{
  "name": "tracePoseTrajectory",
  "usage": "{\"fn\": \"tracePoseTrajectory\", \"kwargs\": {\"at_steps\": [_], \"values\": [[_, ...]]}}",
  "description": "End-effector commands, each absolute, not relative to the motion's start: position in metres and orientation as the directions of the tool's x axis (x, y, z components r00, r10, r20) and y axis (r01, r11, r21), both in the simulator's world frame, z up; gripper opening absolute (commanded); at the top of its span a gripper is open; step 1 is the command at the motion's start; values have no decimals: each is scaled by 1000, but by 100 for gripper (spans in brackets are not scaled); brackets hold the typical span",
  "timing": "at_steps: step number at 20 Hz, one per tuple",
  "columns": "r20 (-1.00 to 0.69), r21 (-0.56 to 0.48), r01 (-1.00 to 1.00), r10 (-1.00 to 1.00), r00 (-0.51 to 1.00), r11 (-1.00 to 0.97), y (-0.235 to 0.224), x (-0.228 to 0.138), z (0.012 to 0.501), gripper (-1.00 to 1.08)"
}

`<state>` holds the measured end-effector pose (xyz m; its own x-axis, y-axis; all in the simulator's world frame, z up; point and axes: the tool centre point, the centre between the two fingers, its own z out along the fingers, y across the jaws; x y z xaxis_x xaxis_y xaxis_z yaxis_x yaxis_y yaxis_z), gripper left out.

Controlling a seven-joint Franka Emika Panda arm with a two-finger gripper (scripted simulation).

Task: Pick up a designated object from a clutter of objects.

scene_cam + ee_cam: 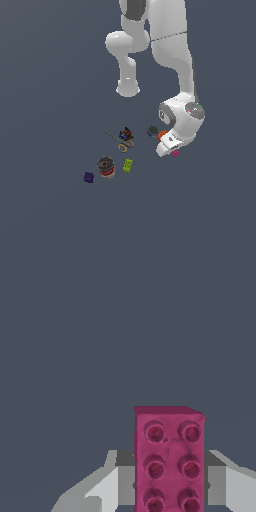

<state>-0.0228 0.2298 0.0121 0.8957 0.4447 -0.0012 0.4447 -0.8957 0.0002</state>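
Just beside the orange ball, claw is straddling the pink brick on the desk, fingers apparently flanking it w/ contact unclear; off-centre closing risks twisting it loose.

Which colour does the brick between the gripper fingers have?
Magenta pink; the brick with round studs shows best in the wrist view.

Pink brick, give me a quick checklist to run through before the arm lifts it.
1. Right target: pink brick between the fingers, not the green brick or purple brick: ok.
2. Brick centred in the gripper: ok.
3. Fingers touching brick sides: cannot tell.
4. Orange ball close to the hand: not ok.
5. Can and rings well away: ok.
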Motion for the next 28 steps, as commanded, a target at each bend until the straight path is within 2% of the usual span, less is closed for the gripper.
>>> {"fn": "tracePoseTrajectory", "kwargs": {"at_steps": [1,15,21,28], "values": [[0,0,445,445,896,-896,230,-22,12,-100],[0,0,445,445,896,-896,213,-18,28,-100],[-1,1,445,445,895,-895,178,-7,60,-100],[0,-1,446,446,895,-895,118,12,118,-100]]}}
